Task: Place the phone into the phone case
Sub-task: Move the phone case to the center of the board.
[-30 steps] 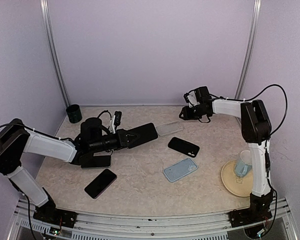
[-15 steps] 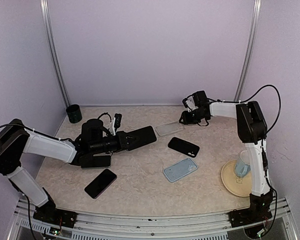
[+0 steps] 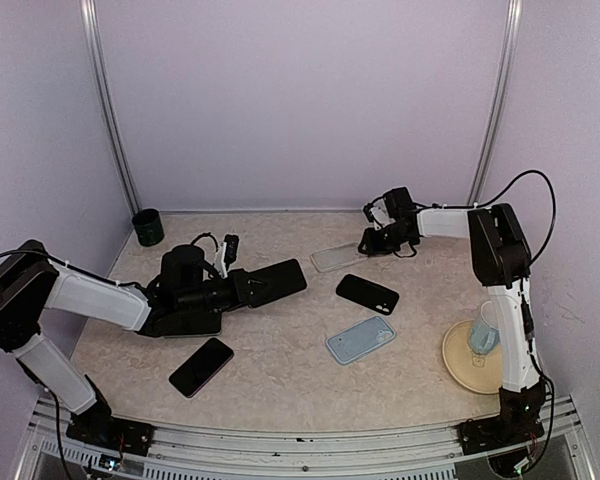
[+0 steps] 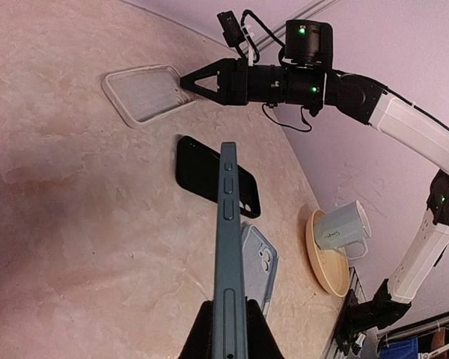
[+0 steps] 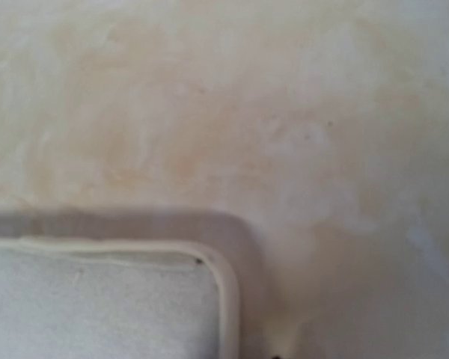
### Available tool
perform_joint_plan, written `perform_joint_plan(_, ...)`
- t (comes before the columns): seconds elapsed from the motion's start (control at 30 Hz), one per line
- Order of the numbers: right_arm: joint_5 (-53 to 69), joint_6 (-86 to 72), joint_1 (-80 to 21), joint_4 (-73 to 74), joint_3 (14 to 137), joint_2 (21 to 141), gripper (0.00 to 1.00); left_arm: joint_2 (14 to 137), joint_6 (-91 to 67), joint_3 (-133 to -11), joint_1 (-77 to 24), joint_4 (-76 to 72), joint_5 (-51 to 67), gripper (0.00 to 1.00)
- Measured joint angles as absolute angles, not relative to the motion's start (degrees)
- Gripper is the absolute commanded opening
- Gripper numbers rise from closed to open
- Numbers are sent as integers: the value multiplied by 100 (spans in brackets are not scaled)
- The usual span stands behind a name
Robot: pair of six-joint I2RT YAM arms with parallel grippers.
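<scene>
Left end effector [image 4: 228, 329] clamps the phone [image 4: 228, 239] edge-up; right end effector [image 4: 183, 78], grip indeterminable, meets the clear case [image 4: 142, 93] at 1 o'clock.

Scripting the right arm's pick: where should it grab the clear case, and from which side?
Pinch the raised rim of the clear case at the corner nearest the right end effector, coming down from above. It lies flat, seemingly open side up, so the thin rim is the only edge to close on; across its width it looks too broad.
</scene>
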State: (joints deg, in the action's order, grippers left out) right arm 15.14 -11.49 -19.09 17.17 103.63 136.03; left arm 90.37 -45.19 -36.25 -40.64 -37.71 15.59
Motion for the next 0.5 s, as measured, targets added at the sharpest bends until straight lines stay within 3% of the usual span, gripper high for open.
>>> perform_joint_plan(0.5, 1487, -1098, -2368, 1485, 10213, 13598, 12, 9037, -4740, -3553, -3979, -3697, 1135, 0)
